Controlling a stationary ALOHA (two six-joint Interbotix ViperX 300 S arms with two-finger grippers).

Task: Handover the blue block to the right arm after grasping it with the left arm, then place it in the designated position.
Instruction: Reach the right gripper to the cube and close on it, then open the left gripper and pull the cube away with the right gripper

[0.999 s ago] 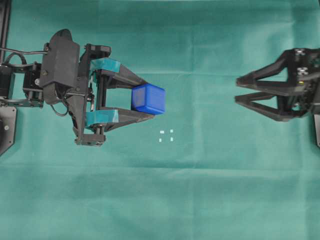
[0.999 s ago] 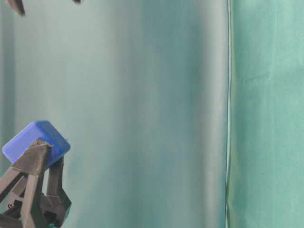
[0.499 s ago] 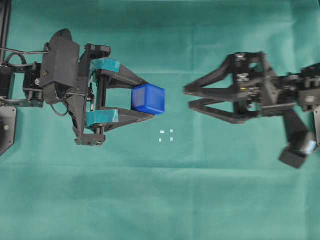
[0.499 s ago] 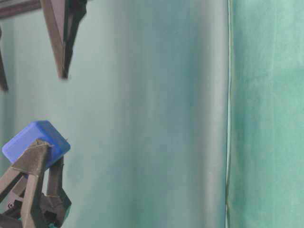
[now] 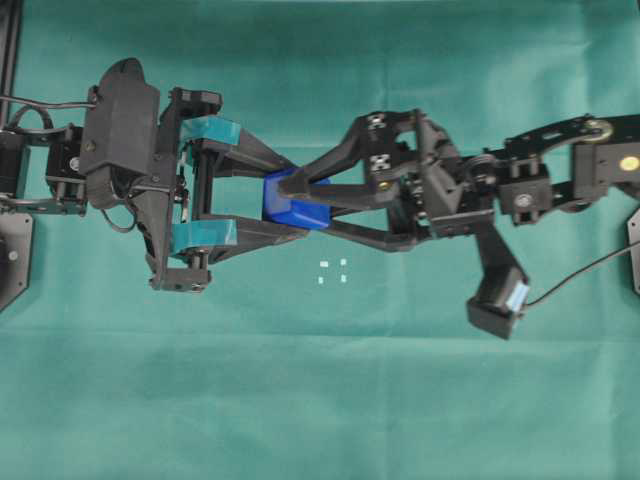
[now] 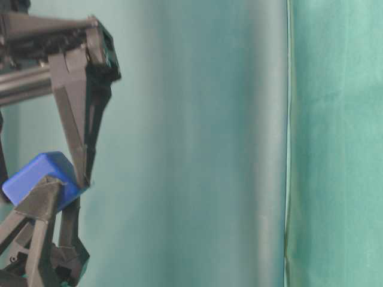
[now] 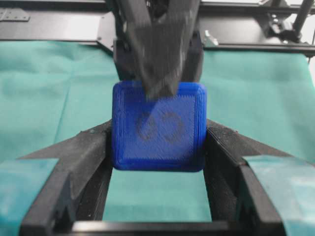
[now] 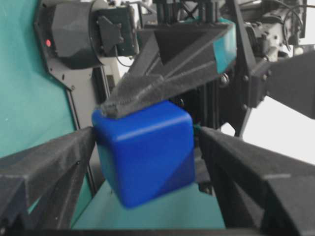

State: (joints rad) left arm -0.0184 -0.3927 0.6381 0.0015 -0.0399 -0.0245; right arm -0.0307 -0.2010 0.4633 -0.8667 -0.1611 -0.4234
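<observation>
The blue block (image 5: 285,208) hangs above the green cloth, pinched at its sides by the teal-taped left gripper (image 5: 297,198), which is shut on it. In the left wrist view the block (image 7: 157,128) fills the gap between the black fingers (image 7: 83,152). The all-black right gripper (image 5: 300,203) has reached across from the right and stands open. Its fingers (image 8: 44,162) lie on either side of the block (image 8: 142,157), with a gap on the right side. The designated position (image 5: 332,272), tiny white marks, lies on the cloth just below and right of the block.
Green cloth covers the table (image 5: 320,400). A black frame rail (image 5: 8,50) runs along the left edge. The right arm's links (image 5: 560,180) and a thin cable (image 5: 580,275) stretch in from the right. A cloth backdrop seam (image 6: 288,143) shows at table level.
The right arm has swept left from the right edge with its jaws wide and now straddles the block. The left gripper and the block have stayed still.
</observation>
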